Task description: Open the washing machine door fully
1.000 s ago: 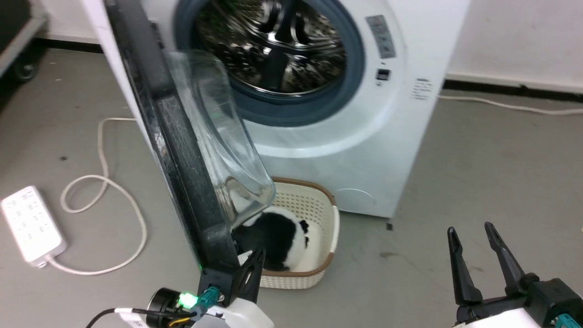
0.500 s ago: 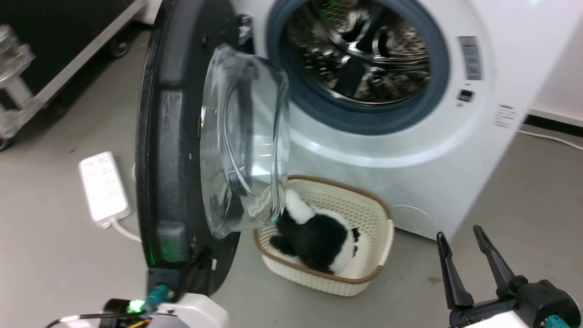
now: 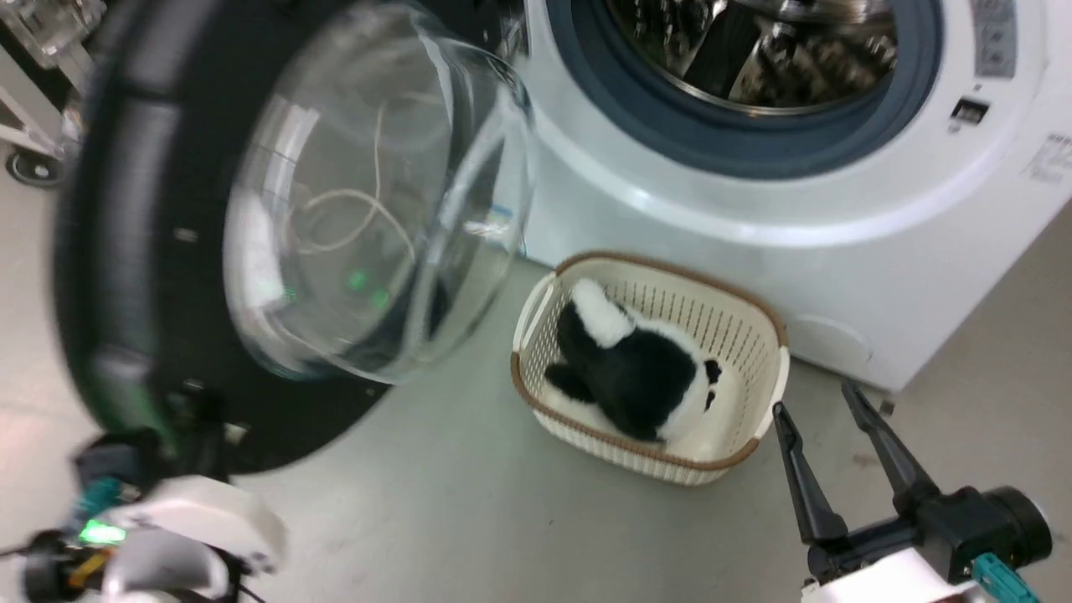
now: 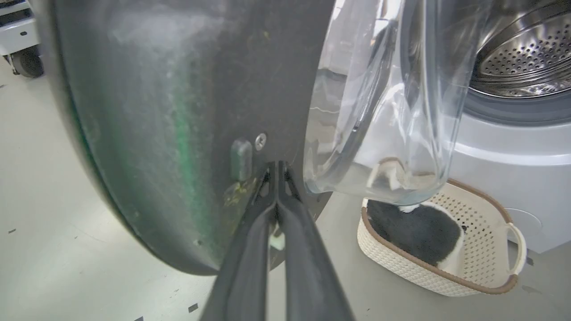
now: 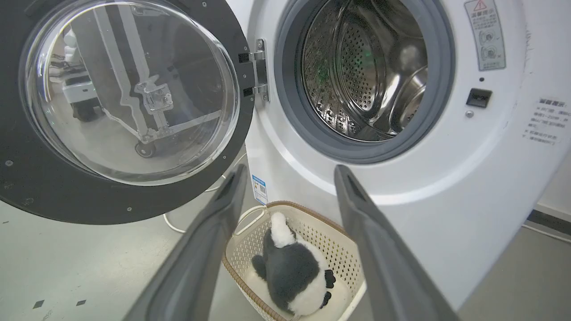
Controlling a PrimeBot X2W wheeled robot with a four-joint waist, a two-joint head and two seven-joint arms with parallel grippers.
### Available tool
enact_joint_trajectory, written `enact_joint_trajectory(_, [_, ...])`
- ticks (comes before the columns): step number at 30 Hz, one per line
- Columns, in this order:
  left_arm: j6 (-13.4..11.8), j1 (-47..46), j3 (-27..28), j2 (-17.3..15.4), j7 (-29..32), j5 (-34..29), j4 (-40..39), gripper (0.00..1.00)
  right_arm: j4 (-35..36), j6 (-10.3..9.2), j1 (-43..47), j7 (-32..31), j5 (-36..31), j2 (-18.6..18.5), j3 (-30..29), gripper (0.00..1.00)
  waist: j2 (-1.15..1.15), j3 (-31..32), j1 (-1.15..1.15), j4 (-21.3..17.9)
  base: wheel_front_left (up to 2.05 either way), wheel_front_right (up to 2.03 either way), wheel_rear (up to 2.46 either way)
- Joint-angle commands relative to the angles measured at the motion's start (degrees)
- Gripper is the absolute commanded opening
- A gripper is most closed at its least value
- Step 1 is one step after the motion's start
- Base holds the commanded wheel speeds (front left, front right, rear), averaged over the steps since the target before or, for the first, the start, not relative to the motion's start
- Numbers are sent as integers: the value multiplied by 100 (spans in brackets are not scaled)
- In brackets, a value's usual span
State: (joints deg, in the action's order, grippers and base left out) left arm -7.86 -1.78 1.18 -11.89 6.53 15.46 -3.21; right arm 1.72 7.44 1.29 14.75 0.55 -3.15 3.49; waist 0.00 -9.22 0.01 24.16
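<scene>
The washing machine door point(image 3: 126, 251), a black ring with a bulging glass bowl point(image 3: 368, 209), stands swung far out to the left of the white washing machine point(image 3: 754, 218). Its inner face looks toward me. In the right wrist view the door point(image 5: 44, 191) hangs on a metal hinge point(image 5: 258, 67) beside the steel drum point(image 5: 370, 76). My left gripper point(image 4: 277, 166) is shut, its fingertips pressed against the door's inner face by a small nub point(image 4: 241, 158), low on the ring point(image 3: 201, 414). My right gripper point(image 3: 811, 396) is open and holds nothing, low and right of the basket.
A cream basket point(image 3: 754, 435) holding a black-and-white plush toy point(image 3: 636, 368) sits on the floor in front of the machine, just right of the door's swing. A white cable shows through the glass. A wheeled cart point(image 3: 25, 126) stands at the far left.
The door has swung wider, from nearly edge-on to showing its whole inner face, with my left gripper staying at its lower edge. The head view has shifted. My right gripper stays open.
</scene>
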Motion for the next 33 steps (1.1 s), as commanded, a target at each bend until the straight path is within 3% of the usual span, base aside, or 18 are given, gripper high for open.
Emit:
enact_joint_trajectory(1, [16, -152, 119, -102, -9, 68, 84, 0, 28, 5, -93, 25, -34, -41, 3, 100, 0, -199, -1, 4, 0, 0, 0])
enact_joint_trajectory(6, [83, -557, 581, -471, -91, 310, 560, 0, 39, 5, -203, -7, -73, -238, -50, 100, 0, -532, -1, -57, 0, 0, 0])
enact_joint_trajectory(9, [160, -1160, 1123, -890, -338, 640, 1480, 0, 155, 5, -303, -76, -83, -358, -103, 100, 0, -849, -1, -159, 0, 0, 0])
enact_joint_trajectory(14, [285, -1541, 1281, -1078, -595, 789, 2101, 0, 210, 5, -335, -114, -98, -390, -107, 100, 0, -922, -1, -220, 0, 0, 0])
enact_joint_trajectory(23, [424, -1481, 1308, -1070, -1142, 833, 2345, 0, 148, 5, -323, -75, -59, -306, -241, 100, 0, -618, -1, -338, 0, 0, 0])
enact_joint_trajectory(29, [386, -1071, 1029, -915, -1286, 598, 1703, 0, 29, 5, -239, -10, -117, -183, -348, 100, 0, -55, -1, -482, 0, 0, 0])
enact_joint_trajectory(33, [371, -727, 756, -639, -1260, 541, 1053, 0, 50, 5, -162, 13, -155, -66, -545, 100, 0, 304, -1, -670, 0, 0, 0])
